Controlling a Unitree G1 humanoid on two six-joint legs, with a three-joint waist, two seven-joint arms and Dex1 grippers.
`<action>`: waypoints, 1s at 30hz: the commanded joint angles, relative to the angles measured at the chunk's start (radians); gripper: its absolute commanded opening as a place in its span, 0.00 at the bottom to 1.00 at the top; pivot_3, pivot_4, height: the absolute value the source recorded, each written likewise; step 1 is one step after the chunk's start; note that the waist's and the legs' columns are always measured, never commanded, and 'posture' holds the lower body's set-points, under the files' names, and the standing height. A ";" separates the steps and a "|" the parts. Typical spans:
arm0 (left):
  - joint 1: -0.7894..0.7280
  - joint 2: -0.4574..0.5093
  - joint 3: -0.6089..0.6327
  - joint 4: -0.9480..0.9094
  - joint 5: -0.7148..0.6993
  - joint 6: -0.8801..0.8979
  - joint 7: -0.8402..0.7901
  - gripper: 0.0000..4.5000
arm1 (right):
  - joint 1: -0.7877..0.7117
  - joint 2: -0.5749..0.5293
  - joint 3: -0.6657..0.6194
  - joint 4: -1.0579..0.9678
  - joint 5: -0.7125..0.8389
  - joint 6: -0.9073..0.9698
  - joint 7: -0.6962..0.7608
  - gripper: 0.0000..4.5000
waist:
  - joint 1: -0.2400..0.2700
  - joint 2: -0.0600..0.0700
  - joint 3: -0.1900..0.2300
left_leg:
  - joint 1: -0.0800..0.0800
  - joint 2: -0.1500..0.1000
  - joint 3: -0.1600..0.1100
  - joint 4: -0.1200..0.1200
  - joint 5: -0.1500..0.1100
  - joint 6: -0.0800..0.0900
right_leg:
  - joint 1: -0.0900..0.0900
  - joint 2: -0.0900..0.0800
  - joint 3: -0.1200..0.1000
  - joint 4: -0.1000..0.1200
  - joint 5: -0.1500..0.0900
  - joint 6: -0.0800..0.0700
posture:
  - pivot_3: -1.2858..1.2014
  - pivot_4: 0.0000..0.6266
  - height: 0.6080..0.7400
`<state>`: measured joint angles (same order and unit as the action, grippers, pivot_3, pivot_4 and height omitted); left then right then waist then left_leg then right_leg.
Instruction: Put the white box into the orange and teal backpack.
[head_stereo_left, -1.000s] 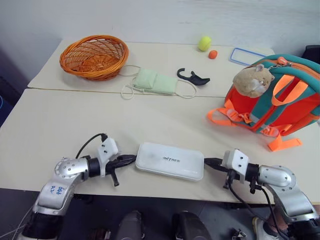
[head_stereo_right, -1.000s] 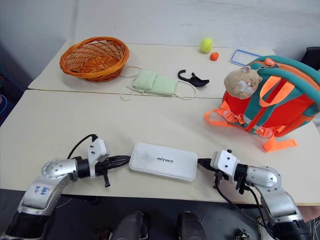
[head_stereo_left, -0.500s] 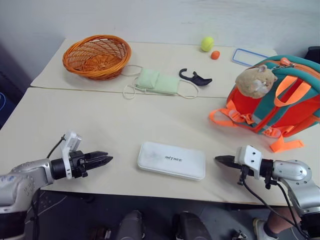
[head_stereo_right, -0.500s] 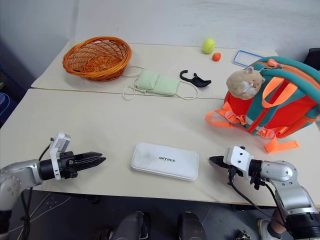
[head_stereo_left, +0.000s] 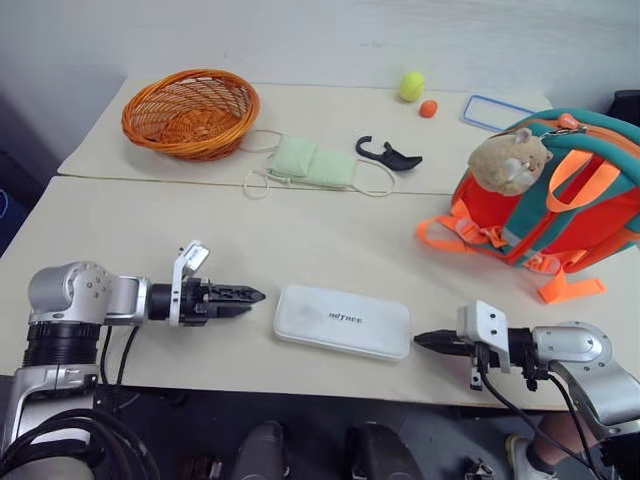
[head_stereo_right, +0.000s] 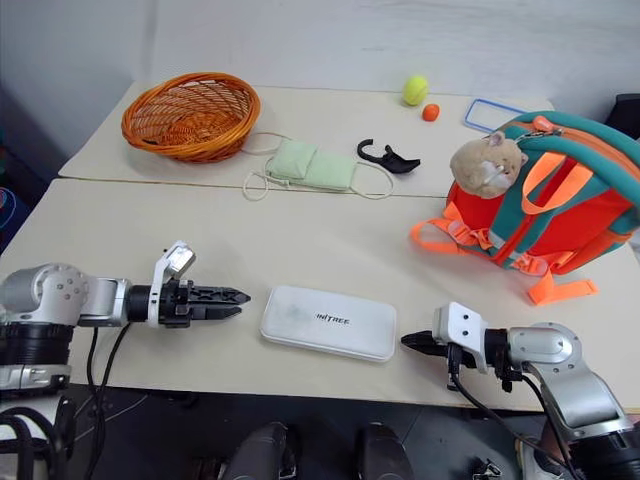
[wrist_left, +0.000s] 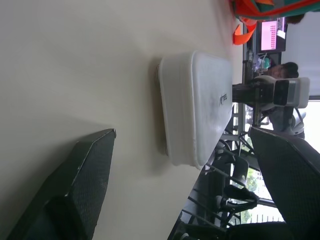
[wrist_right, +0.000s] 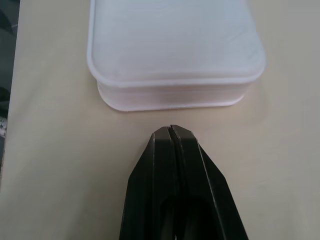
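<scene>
Smooth rounded white box lies flat near the table's front edge; left gripper spread apart, right gripper pinched together.

Two pale beige tables pushed together, a dark seam running across between the near one and the far one. Behind them a plain white wall, evenly lit, with a dark gap at the left edge and a dark floor below the near table's front edge. Past the table edge in the left wrist view, a bright window and a small pink-lit screen.
</scene>
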<state>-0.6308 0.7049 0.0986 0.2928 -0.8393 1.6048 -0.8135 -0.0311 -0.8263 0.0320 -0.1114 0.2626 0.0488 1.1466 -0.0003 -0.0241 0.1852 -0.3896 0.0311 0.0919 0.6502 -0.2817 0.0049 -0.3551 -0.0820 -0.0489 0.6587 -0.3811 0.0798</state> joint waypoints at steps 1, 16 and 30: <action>-0.046 -0.065 -0.056 0.031 0.008 0.007 0.009 1.00 | -0.019 0.021 0.008 0.017 -0.015 -0.032 -0.007 0.00 | 0.003 0.000 0.000 | 0.000 0.000 0.000 0.001 0.000 0.000 | 0.001 0.000 0.000 0.000 0.000 0.000 | 0.52 0.24 1.00; -0.122 -0.214 -0.065 0.155 0.060 -0.061 -0.006 0.91 | -0.142 0.133 0.071 0.134 -0.066 -0.133 -0.011 0.00 | -0.004 0.000 0.000 | 0.001 0.001 0.000 0.001 0.001 -0.001 | 0.001 0.002 0.000 0.001 0.000 0.000 | 0.52 0.24 1.00; -0.059 -0.125 -0.086 -0.047 -0.070 0.004 -0.132 0.27 | 0.018 0.138 -0.103 0.067 0.054 -0.172 -0.088 0.08 | -0.004 0.000 0.000 | 0.001 0.001 0.000 0.000 0.001 -0.002 | 0.001 0.001 0.000 0.000 0.000 0.000 | 0.52 0.24 1.00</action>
<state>-0.6976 0.5653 -0.0372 0.3077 -0.8503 1.6076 -0.9110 -0.0475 -0.6890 0.0127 0.0013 0.2593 -0.1256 1.0905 -0.0047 -0.0242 0.1852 -0.3896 0.0318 0.0917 0.6496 -0.2807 0.0034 -0.3550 -0.0807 -0.0484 0.6588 -0.3811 0.0799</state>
